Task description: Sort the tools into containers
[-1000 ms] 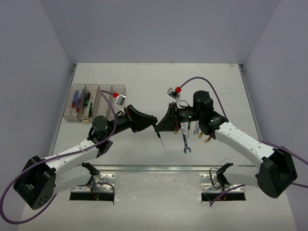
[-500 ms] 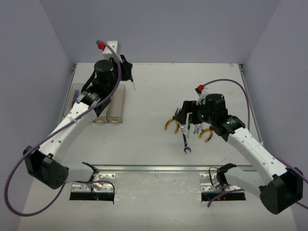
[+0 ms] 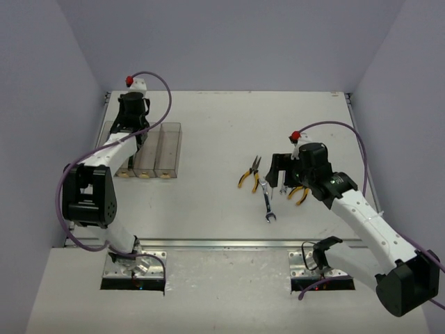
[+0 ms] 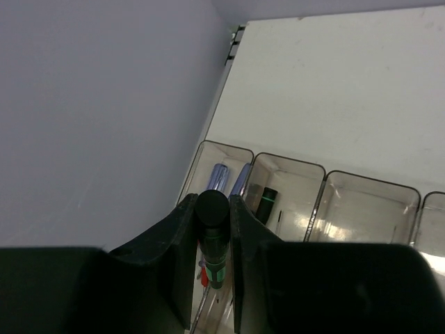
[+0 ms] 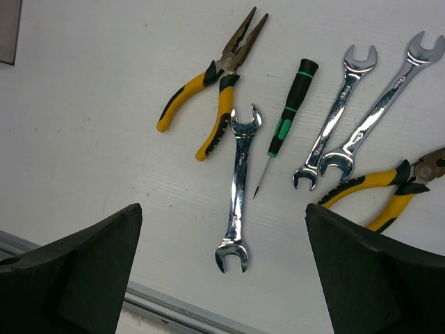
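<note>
**Screwdriver held over bins; right arm idle**

The left end effector (image 4: 213,240) is clamped on a black, green-banded screwdriver (image 4: 211,210). It holds the tool above the bins (image 4: 325,182) at the bench's (image 5: 83,104) far left, evidently to drop it beside its like. The right end effector (image 3: 280,169) hangs wide open and empty over the loose tools (image 5: 240,181) at the right, likely for the next pick. The fingers (image 4: 177,233) hide the shaft, so I cannot tell which bin lies beneath. One pair of pliers (image 5: 389,188) is cut off.

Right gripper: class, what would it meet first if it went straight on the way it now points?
Probably the silver wrench lying below the open right gripper; depth is unclear.
</note>
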